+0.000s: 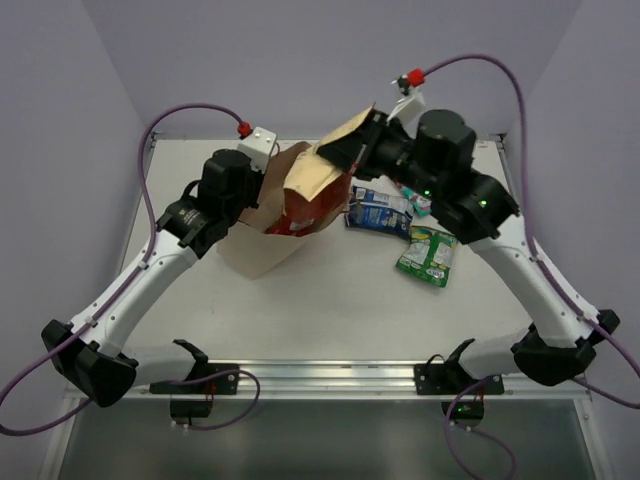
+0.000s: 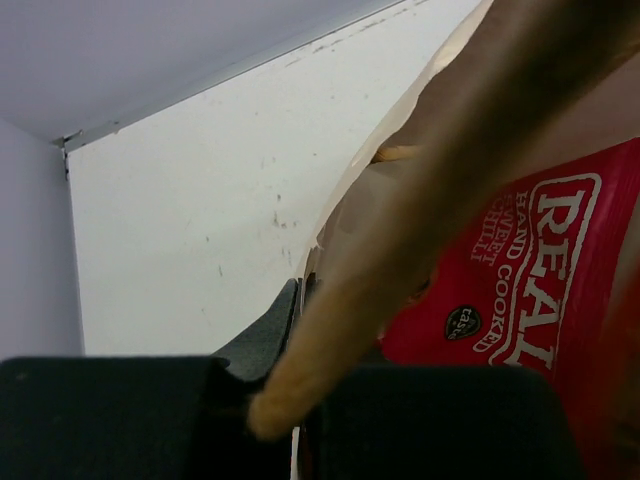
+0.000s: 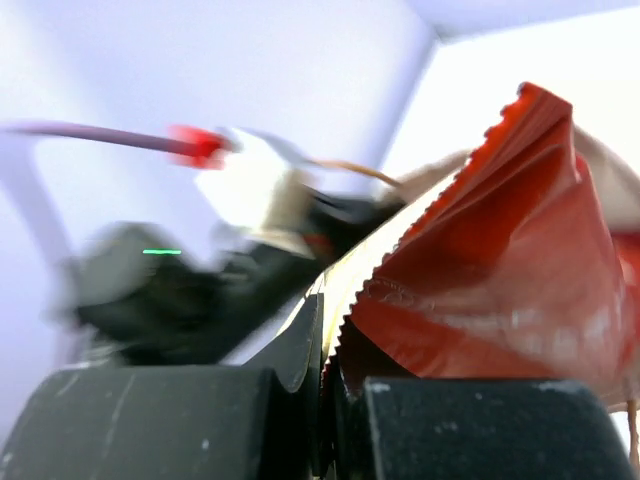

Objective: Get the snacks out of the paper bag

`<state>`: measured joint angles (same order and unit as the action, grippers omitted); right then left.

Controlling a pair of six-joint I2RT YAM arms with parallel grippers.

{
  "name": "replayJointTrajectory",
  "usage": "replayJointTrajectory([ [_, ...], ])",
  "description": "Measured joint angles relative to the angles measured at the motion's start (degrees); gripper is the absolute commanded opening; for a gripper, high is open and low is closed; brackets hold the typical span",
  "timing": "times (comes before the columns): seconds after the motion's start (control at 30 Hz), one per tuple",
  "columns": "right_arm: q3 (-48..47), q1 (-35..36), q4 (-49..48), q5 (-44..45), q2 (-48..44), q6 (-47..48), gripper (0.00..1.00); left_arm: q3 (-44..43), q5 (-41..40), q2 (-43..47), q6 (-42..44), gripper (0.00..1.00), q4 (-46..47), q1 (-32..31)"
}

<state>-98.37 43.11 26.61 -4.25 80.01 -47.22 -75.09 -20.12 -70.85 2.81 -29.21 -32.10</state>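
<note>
The cream paper bag [image 1: 255,245] lies tilted at the centre left, mouth facing right. My left gripper [image 1: 262,185] is shut on its rim; in the left wrist view the jaws [image 2: 300,295] pinch the paper edge [image 2: 400,175] with a blurred tan handle crossing in front. The pink-red "REAL" bag [image 1: 310,205] is still inside; another red pack, with a cream back, sticks halfway out of the mouth. My right gripper [image 1: 352,158] is shut on its serrated top edge [image 3: 500,250], jaws closed [image 3: 325,300]. A blue pack [image 1: 380,212], a green pack [image 1: 428,252] and a partly hidden teal-pink pack [image 1: 421,204] lie on the table.
The white table [image 1: 330,310] has a wall along its far edge and side walls left and right. The right arm reaches over the blue and teal-pink packs. A metal rail [image 1: 320,375] runs along the near edge.
</note>
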Motion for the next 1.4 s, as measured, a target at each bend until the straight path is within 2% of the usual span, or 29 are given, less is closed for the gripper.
replayJointTrajectory([
  [0.2,-14.4,-5.5,3.5,-3.1,-5.6,4.2,0.00,0.0,-3.4,-1.6,1.4,0.00,0.0,1.0],
  [0.37,-21.2,-14.3,6.4,-4.5,-7.7,5.4,0.00,0.0,-5.0,-2.6,2.9,0.00,0.0,3.8],
  [0.5,-24.2,-20.8,7.2,-5.4,-5.4,5.5,0.00,-1.3,-5.5,-2.7,4.4,0.00,-0.4,7.8],
  [0.7,-26.6,-24.3,5.3,-6.3,8.3,5.2,0.00,-6.1,-4.5,-3.8,5.9,0.00,-1.9,12.5],
  [0.97,-26.5,-24.5,-5.7,-10.6,35.2,1.6,0.00,-10.2,-4.4,-4.7,9.1,0.00,-1.7,16.3],
  [1.03,-25.2,-24.5,-10.2,-12.3,39.4,0.5,0.00,-10.1,-3.9,-4.7,9.9,0.00,-1.7,16.7],
  [1.17,-14.3,-24.7,-21.3,-16.3,40.4,-1.4,0.03,-5.2,0.0,-2.5,10.9,0.00,1.2,16.7],
  [1.27,-6.3,-24.7,-27.3,-19.3,40.6,-2.3,0.12,-0.7,3.3,-0.6,11.3,0.00,1.8,16.7],
  [1.4,2.9,-24.9,-30.4,-21.0,42.0,-2.8,0.24,2.8,7.0,1.0,11.3,0.00,3.1,16.6],
])
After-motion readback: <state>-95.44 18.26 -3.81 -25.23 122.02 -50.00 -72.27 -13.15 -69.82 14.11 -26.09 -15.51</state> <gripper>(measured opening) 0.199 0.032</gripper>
